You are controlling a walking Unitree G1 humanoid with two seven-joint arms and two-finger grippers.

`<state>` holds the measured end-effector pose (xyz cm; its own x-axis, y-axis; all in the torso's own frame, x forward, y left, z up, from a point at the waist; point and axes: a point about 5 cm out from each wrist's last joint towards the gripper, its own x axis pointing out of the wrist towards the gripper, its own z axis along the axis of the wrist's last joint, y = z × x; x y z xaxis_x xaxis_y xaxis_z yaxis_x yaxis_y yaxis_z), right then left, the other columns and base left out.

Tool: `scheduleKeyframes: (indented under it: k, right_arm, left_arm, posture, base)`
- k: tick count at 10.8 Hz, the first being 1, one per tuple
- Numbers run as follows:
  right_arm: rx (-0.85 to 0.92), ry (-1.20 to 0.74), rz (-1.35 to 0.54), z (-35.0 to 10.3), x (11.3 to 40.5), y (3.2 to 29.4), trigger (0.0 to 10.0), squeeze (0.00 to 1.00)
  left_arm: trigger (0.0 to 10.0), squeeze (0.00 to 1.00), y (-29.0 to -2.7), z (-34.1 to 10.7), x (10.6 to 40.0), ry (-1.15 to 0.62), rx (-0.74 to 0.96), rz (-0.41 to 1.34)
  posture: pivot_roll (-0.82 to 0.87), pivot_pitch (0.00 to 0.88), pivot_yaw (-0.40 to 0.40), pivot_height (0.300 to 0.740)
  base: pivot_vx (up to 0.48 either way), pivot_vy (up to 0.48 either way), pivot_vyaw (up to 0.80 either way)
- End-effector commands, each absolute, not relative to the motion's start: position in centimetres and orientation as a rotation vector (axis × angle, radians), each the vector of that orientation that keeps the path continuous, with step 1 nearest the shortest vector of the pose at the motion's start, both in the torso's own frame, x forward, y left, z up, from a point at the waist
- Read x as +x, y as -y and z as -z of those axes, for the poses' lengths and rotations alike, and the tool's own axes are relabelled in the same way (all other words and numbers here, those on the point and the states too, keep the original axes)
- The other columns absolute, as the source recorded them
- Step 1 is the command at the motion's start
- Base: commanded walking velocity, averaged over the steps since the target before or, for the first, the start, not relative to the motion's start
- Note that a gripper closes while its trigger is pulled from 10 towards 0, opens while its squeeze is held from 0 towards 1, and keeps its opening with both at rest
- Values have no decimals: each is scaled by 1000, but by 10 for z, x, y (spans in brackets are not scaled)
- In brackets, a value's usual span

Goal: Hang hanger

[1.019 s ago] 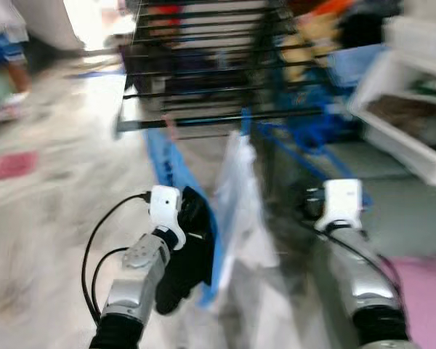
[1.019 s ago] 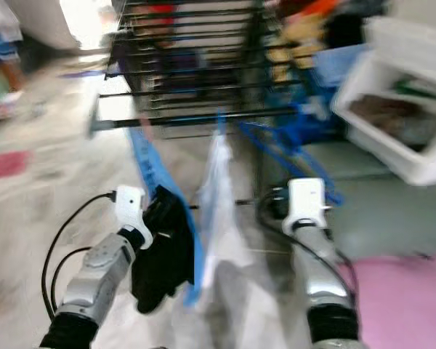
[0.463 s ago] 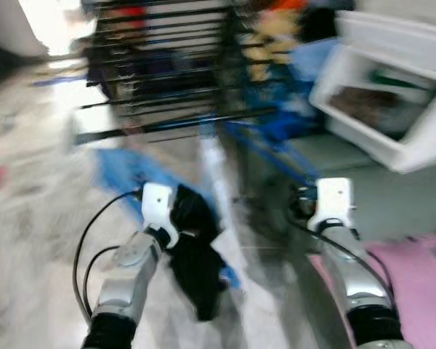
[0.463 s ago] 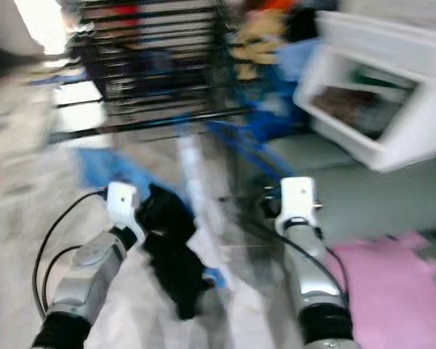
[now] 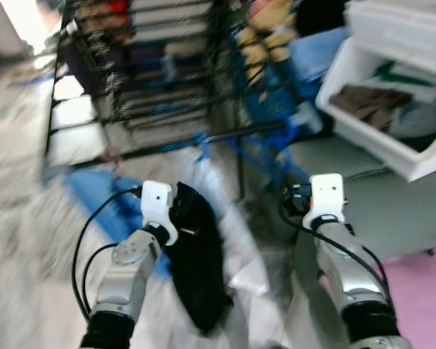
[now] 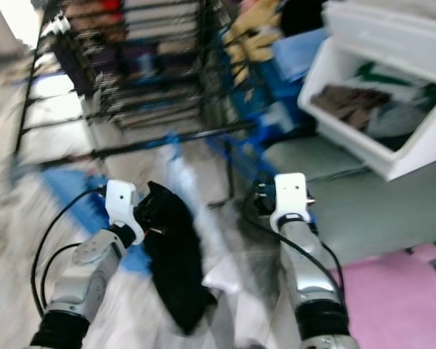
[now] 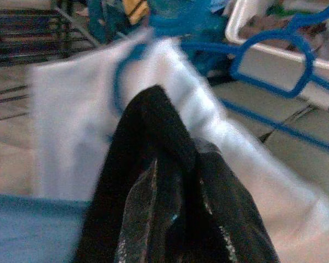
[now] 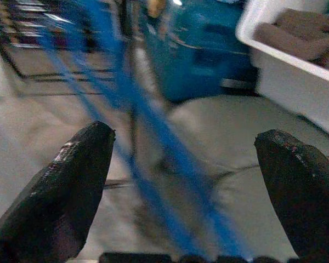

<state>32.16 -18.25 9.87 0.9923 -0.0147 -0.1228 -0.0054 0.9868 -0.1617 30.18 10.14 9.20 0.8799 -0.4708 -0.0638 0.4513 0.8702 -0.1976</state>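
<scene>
A black wire drying rack stands ahead on the pale floor, with a white bin of folded clothes to the right. A white cloth on a blue hanger hangs in front of the left gripper; its jaws are wrapped in a black garment, so I cannot tell how far they stand apart. The right gripper has its jaws spread wide and empty, blue hanger bars blurred beyond them.
</scene>
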Motion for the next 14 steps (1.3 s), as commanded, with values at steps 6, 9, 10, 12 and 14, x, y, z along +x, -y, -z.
scheduleKeyframes:
  k: [6,9,10,12,14]
  right_arm:
    - [-192,-154,-95,-98,322,187,10000,0]
    - [-232,-203,-169,-99,325,202,10000,0]
    - [-226,-213,-218,-99,326,202,10000,0]
    - [-217,-215,-283,-102,329,197,10000,0]
    - [-211,-228,-342,-97,330,191,10000,0]
  left_arm:
    - [10000,0,-102,-99,302,-89,-161,505]
    - [10000,0,-101,-97,302,-98,-156,512]
    - [10000,0,-101,-97,303,-101,-154,514]
    - [10000,0,-100,-96,303,-107,-149,517]
    - [10000,0,-101,-95,302,-113,-146,515]
  posture:
    - [-28,62,25,740]
    - [-31,57,26,740]
    - [-32,55,27,740]
    - [-32,54,28,740]
    - [-29,62,31,740]
  base:
    - [0,0,0]
    - [0,0,0]
    - [0,0,0]
    - [0,0,0]
    - [0,0,0]
